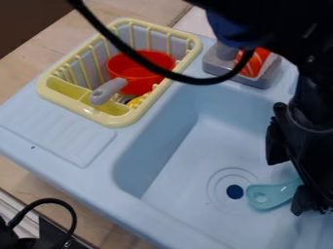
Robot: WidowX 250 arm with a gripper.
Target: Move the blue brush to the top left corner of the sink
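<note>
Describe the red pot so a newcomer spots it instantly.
On the light blue sink unit, beside the basin, sits a pale yellow dish rack. The red pot is inside it. Its round red body and thick grey handle set it apart from the yellow item near it.

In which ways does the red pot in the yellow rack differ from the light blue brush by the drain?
The red pot has a contrasting grey handle, while the visible part of the light blue brush is one colour. The pot is a deep, round vessel; the brush has a small, flattish head. The pot sits inside the yellow rack, whereas the brush is in the basin area. Both have a handle.
</note>
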